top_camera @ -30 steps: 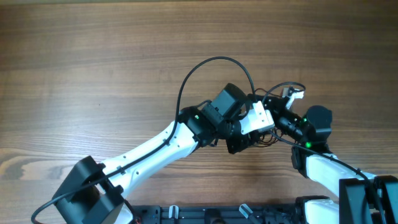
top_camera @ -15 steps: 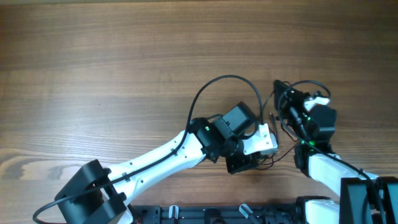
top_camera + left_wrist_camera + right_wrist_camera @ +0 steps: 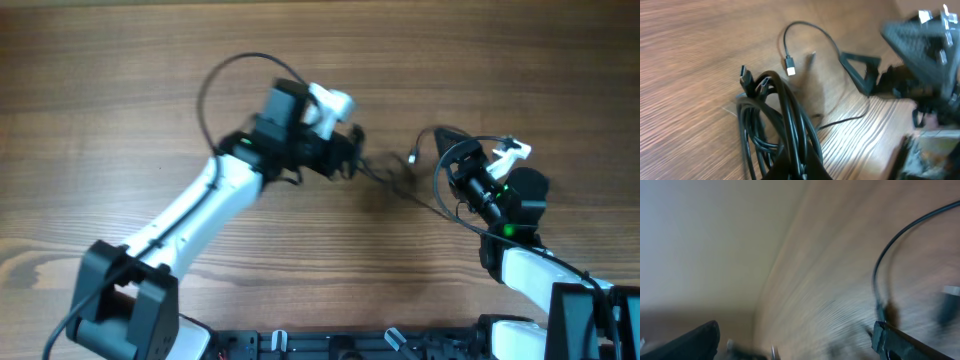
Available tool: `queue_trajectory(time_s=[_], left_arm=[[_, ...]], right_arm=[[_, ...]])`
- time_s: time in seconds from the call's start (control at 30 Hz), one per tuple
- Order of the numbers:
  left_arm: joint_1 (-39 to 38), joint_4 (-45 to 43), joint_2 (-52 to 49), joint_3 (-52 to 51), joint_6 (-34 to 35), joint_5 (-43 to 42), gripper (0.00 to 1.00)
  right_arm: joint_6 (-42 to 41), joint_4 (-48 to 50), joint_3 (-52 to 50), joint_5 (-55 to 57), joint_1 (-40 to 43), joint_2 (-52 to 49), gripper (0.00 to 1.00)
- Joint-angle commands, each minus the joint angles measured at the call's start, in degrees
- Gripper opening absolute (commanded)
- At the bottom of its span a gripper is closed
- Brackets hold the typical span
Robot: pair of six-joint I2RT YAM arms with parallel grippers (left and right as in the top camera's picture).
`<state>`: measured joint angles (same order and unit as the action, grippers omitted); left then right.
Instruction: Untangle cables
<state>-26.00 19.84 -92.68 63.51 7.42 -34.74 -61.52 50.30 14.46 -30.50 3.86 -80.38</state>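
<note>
My left gripper [image 3: 345, 158] is clamped tight on the cables [image 3: 785, 115], a light, limp bunch spilling ahead of it. My right gripper [image 3: 795, 330] gapes empty. I'd pinch the loose strand [image 3: 816, 34] near its plug [image 3: 790, 65].

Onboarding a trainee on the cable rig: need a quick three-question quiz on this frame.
1. True or false: the left gripper is shut on the bunched cables.
2. The right gripper is: A) open B) shut on a plug C) shut on the bunch.
3. Fill in: the loose cable end beyond the bunch carries a ___ plug.
Key: 1 true; 2 A; 3 white.
</note>
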Motion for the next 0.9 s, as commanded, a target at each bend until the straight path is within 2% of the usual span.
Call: queue_trajectory(time_s=[0.0, 0.13, 0.23, 0.6, 0.67, 0.8, 0.87], left_arm=[[5.9, -0.4, 1.2, 0.3, -1.5, -18.6, 0.04], [10.4, -0.8, 1.2, 0.3, -7.5, -34.4, 0.04], [11.7, -0.8, 1.2, 0.3, -11.8, -41.1, 0.07], [9.7, -0.9, 1.2, 0.3, -10.9, -42.0, 0.08], [9.8, -1.8, 1.2, 0.3, -8.9, -41.9, 0.05], [10.5, -10.4, 1.2, 0.3, 4.7, -38.9, 0.04], [11.2, -17.0, 1.2, 0.3, 11.6, -36.8, 0.04]], right_arm=[[11.1, 7.4, 0.6, -14.7, 0.2, 0.0, 1.0], [12.5, 14.4, 0.6, -25.9, 0.1, 0.0, 1.0], [15.7, 14.8, 0.6, -31.3, -0.6, 0.0, 1.0], [26.9, 16.1, 0.9, -29.5, -6.0, 0.0, 1.0], [26.9, 16.1, 1.1, -28.4, -6.3, 0.0, 0.99], [23.6, 15.3, 3.2, -27.4, -5.7, 0.4, 0.99], [21.6, 11.6, 5.6, -28.0, -4.8, 1.2, 1.0]])
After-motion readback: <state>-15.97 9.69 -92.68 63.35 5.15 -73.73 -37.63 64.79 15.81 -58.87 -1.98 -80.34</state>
